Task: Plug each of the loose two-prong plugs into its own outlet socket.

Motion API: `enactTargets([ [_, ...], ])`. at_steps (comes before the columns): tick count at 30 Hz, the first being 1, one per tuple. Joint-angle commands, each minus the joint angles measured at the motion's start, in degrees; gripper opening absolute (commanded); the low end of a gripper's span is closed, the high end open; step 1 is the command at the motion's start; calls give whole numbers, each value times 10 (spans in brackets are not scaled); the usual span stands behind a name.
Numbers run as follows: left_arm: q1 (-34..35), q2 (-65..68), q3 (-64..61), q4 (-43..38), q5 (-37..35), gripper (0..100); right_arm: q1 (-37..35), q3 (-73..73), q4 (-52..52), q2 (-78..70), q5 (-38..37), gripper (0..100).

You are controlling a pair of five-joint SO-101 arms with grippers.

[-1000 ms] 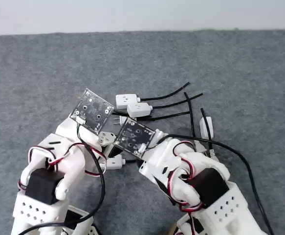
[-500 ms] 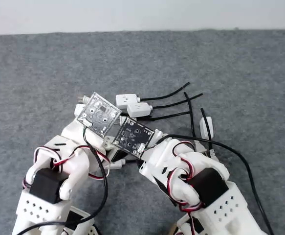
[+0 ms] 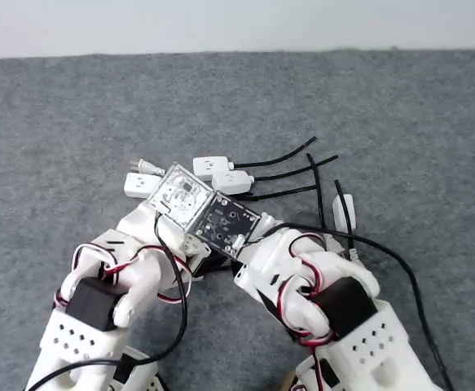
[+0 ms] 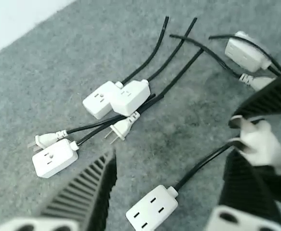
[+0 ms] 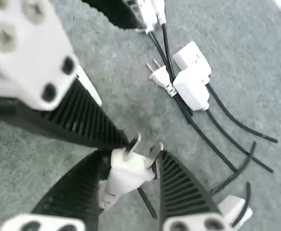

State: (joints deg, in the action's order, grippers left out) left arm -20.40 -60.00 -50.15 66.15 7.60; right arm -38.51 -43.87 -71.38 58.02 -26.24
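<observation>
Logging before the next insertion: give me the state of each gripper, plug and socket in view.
left gripper: open, over near socket.
right gripper: shut on held plug.
held plug: prongs bare, unplugged.
near socket: empty.
middle plug: loose on carpet.
paired sockets: empty.
end socket: empty.
end plug: loose beside it.
far socket: cannot tell.

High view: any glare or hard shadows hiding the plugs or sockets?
High view: even light, soft shadows on the carpet; one bright glare patch on the left arm's circuit board. Left wrist view: the white sockets are evenly lit, no glare. Right wrist view: the plug in the right gripper is evenly lit, its prongs free of shadow.
</observation>
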Motion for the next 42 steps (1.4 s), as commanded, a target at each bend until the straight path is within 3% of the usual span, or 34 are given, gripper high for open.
enactTargets([
  [1,13,-8,-7,-21,-3,351,5,-24,47,2,4,9],
  [11,98,-4,-68,-115,-4,351,94,-131,182,-20,3,9],
  [21,140,-4,-117,-187,-5,351,129,-70,311,-289,7,9],
  [27,142,-3,-154,-234,-6,351,134,57,319,-480,13,9],
  [33,142,-3,-172,-255,-6,351,135,171,312,-615,98,13],
  [42,142,-3,-173,-257,-6,351,135,207,278,-642,109,194],
])
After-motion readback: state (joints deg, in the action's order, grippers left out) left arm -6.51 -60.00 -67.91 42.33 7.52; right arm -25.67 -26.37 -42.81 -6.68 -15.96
